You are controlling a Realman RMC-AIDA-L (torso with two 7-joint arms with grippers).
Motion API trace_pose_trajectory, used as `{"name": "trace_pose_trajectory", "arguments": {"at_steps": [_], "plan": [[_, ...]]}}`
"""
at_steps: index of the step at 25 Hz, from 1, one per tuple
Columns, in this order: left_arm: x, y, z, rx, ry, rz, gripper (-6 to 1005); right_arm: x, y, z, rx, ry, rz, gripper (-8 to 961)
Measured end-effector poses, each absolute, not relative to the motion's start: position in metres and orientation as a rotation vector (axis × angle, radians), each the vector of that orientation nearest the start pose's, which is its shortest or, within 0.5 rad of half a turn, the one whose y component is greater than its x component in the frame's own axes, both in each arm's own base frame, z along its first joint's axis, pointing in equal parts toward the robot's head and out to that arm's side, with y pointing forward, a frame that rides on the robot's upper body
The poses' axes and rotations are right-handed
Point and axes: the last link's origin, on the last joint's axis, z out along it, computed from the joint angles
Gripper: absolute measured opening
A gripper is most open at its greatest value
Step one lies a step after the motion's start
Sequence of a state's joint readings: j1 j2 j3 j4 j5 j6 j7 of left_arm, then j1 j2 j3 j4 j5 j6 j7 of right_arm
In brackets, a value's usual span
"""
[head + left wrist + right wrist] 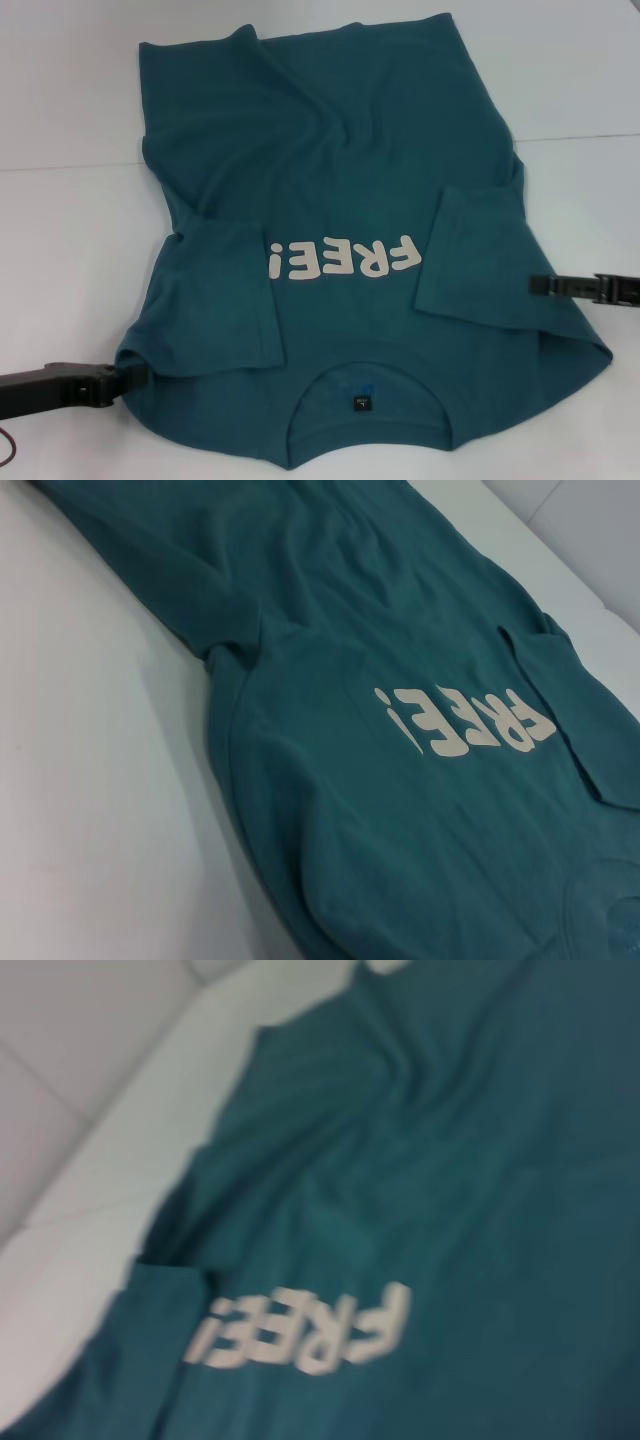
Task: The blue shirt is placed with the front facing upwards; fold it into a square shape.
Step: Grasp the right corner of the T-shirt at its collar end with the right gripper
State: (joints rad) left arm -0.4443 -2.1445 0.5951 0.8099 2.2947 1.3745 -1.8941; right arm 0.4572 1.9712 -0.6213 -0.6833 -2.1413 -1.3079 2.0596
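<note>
Blue shirt [340, 150] with both sleeves folded inward, body unfolded; left gripper [128, 378] at shoulder edge, fingers closed

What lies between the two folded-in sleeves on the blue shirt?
In the head view, the cream FREE! print on the blue shirt sits between the left sleeve and right sleeve, both folded inward; otherwise only shirt cloth.

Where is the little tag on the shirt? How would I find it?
Start at the white table, covered by the blue shirt lying front up. Follow the cream FREE! print toward the robot to the round neck opening. Inside it sits the small dark label, the only dark square on the teal cloth.
</note>
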Motion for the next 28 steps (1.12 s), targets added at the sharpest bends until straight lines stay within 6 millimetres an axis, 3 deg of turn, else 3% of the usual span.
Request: {"name": "trace_pose_trajectory", "arguments": {"at_steps": [12,28], "plan": [[-0.321,0.317,0.001,-2.37,-1.355,-0.397,6,0.368,0.333,0.058,-2.018,1.559,0.438,915],[-0.319,0.319,0.001,-2.372,-1.35,-0.401,7,0.36,0.351,0.038,-2.01,1.482,0.358,915]]}}
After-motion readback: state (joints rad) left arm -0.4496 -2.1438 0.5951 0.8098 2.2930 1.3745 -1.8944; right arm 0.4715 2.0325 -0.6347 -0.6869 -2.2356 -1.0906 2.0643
